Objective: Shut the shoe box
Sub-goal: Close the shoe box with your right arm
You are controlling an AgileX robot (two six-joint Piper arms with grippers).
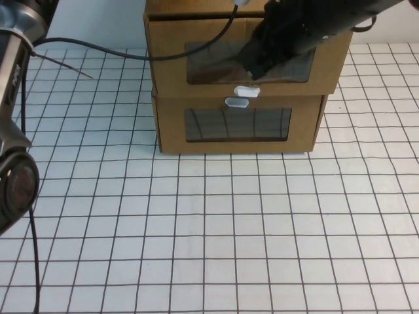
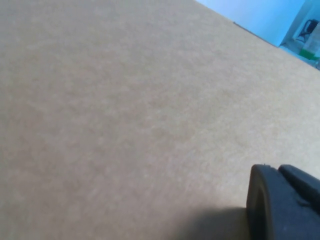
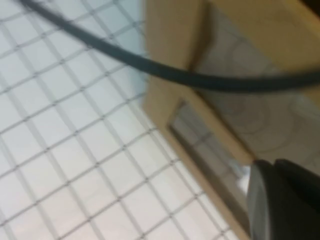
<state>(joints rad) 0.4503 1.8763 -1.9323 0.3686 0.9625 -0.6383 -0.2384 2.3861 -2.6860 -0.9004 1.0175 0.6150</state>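
**Right gripper at the upper box's window, two stacked boxes at the table's far edge**

We see the right gripper point(image 1: 256, 72) reaching down from the upper right of the high view, its dark tip in the air in front of the shoe box point(image 1: 170, 59), low before the clear window point(image 1: 209, 65) and just above the small white pull tab point(image 1: 246, 91). Whether its fingers are spread or pressed together we cannot tell; the arm's own bulk hides them. In the right wrist view only a dark finger point(image 3: 280, 200) shows, close to the cardboard edge.

The left gripper point(image 2: 282, 205) appears only in its own wrist view, as a dark tip beside a plain stretch of brown cardboard point(image 2: 125, 115); we cannot tell how its fingers stand either. The left arm point(image 1: 16, 176) rises along the high view's left edge.

We count two cardboard boxes, one stacked on the other, at the far middle of the gridded table point(image 1: 216, 235). The shoe box is the upper one. The lower box point(image 1: 170, 124) has its own window and a white tab point(image 1: 237, 101) above it, so the two tabs sit nearly touching. We cannot make out any contents through either window.

A black cable point(image 1: 190, 49) crosses the upper box's front.
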